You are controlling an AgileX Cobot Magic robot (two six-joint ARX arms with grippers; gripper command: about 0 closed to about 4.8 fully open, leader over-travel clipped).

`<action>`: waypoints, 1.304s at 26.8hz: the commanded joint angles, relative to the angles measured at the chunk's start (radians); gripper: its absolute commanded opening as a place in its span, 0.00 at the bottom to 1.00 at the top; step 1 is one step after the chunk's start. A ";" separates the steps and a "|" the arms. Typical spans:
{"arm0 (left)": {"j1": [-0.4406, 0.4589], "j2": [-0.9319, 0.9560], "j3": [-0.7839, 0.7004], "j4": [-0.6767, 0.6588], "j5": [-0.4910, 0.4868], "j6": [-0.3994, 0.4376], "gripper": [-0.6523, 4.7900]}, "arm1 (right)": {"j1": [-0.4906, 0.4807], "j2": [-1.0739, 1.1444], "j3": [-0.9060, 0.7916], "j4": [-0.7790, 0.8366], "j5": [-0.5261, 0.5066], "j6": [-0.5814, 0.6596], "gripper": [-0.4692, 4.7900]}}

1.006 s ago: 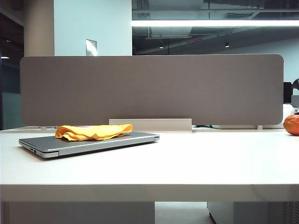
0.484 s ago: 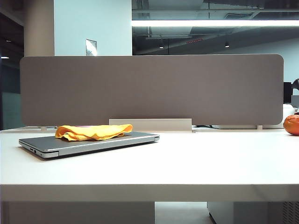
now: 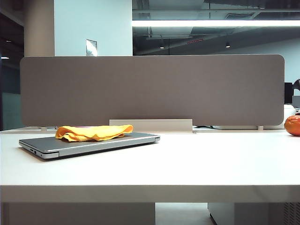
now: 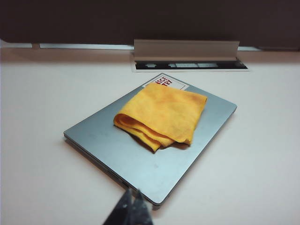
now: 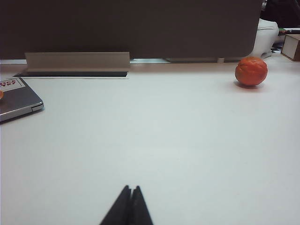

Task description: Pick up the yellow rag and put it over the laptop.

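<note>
Nearest the left wrist camera, the left hand [image 4: 131, 208] is hovering with its two dark fingers pressed together, clenched on nothing, just short of the near corner of the laptop [image 4: 140, 164]. The right hand [image 5: 127, 206] is likewise sitting clenched and empty above bare white desk [image 5: 164, 140], well apart from everything. In the exterior view neither hand is showing. The silver-grey laptop [image 3: 93, 143] is lying closed and flat on the desk [image 3: 211, 159], set at an angle, on the left side of that view. The yellow rag [image 4: 161, 117] is resting folded on the laptop's lid, its layered folds facing the left wrist camera, covering only the middle part and leaving the lid bare at the near corners; in the exterior view the yellow rag [image 3: 93, 132] is sitting as a low wavy mound on the lid. A white sticker with red lettering [image 4: 165, 83] is peeking out at the far edge of the lid, just beyond the rag. Farther off to the right, a round orange fruit [image 5: 251, 71] is sitting on the desk, near the long grey partition panel [image 3: 154, 89] standing along the back edge
</note>
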 commanded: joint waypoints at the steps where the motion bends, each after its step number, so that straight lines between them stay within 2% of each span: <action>1: 0.000 -0.001 -0.076 0.096 0.004 -0.012 0.11 | -0.001 -0.001 -0.004 0.010 -0.001 0.001 0.08; 5: 0.000 0.000 -0.136 0.097 0.004 -0.113 0.11 | -0.001 -0.001 -0.004 0.010 -0.001 0.001 0.08; 11: 0.000 0.000 -0.136 0.085 0.004 -0.111 0.11 | -0.001 -0.001 -0.004 0.010 -0.001 0.001 0.08; 17: 0.000 0.000 -0.136 0.085 0.000 -0.102 0.11 | -0.001 -0.001 -0.004 0.010 -0.001 0.001 0.08; 24: 0.042 -0.063 -0.171 0.081 -0.027 -0.016 0.11 | 0.000 -0.001 -0.004 0.010 -0.001 0.001 0.08; 26: 0.079 -0.132 -0.225 0.111 -0.042 0.004 0.11 | 0.000 -0.001 -0.004 0.010 -0.001 0.001 0.08; 28: 0.121 -0.238 -0.328 0.213 -0.036 0.003 0.11 | 0.000 -0.001 -0.004 0.010 -0.001 0.001 0.08; 31: 0.156 -0.334 -0.419 0.288 0.013 0.002 0.11 | 0.000 -0.001 -0.004 0.010 -0.001 0.001 0.08; 35: 0.182 -0.394 -0.462 0.275 0.053 0.003 0.11 | 0.000 -0.001 -0.004 0.010 -0.001 0.001 0.08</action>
